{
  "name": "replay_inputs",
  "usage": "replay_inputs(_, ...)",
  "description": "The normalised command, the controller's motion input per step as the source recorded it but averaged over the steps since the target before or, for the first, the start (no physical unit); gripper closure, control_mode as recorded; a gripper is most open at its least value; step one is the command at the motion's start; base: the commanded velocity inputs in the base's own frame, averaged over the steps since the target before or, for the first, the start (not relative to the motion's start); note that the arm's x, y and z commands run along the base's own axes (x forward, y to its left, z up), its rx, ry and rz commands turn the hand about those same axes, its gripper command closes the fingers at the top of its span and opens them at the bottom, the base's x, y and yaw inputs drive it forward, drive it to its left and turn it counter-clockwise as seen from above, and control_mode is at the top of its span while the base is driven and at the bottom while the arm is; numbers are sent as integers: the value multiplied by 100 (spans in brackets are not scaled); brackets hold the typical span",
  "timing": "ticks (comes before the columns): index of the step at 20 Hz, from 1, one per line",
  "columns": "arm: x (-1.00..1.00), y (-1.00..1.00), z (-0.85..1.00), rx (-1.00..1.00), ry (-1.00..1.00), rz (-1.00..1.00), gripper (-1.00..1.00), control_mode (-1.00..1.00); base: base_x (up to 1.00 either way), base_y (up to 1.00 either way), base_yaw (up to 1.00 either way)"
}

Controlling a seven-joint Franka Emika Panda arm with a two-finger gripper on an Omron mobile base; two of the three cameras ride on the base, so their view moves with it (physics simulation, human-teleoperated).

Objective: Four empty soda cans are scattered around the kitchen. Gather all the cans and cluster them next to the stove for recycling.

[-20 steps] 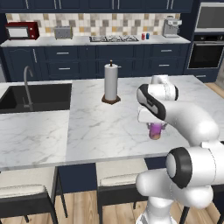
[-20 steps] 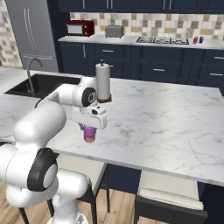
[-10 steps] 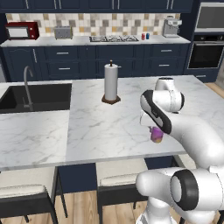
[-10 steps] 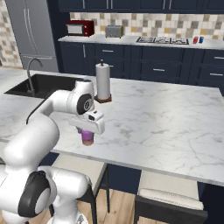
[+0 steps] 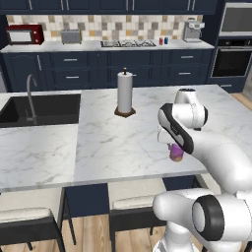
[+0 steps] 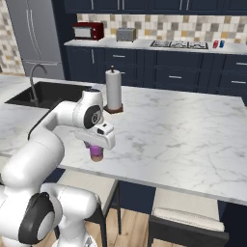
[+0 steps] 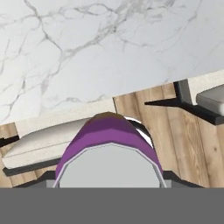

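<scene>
Purple can [image 7: 109, 148] between gripper [image 6: 97, 150] fingers.

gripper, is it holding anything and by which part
The gripper is shut on the purple soda can, gripping its upper part from above, near the island counter's front edge.

This is a kitchen in a home. The tool [image 6: 98, 144] hangs over the near edge of a big white marble island counter [image 6: 183, 130], with a paper-towel roll [image 6: 114, 90] just past it, a sink [image 6: 41, 92] with a bent tap off to one side, and stools [image 6: 185, 219] on a wood floor below. Far behind it stand dark blue cabinets [image 5: 71, 69], a tiled wall [image 5: 133, 22], a stove [image 5: 128, 44], a red microwave [image 5: 24, 34], a toaster [image 5: 71, 36] and a wall oven [image 5: 231, 61].
</scene>
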Motion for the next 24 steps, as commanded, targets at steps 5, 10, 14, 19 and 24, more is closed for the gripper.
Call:
replay_inputs(5, 0, 0, 0, 0, 0, 0, 100, 100, -47, 0, 0)
replay_inputs(10, 0, 0, 0, 0, 0, 0, 100, 100, -56, 0, 0)
replay_inputs(14, 0, 0, 0, 0, 0, 0, 100, 100, -36, -6, -5)
replay_inputs(19, 0, 0, 0, 0, 0, 0, 100, 100, 0, -39, -1)
replay_inputs(24, 0, 0, 0, 0, 0, 0, 100, 100, 1, -61, 0)
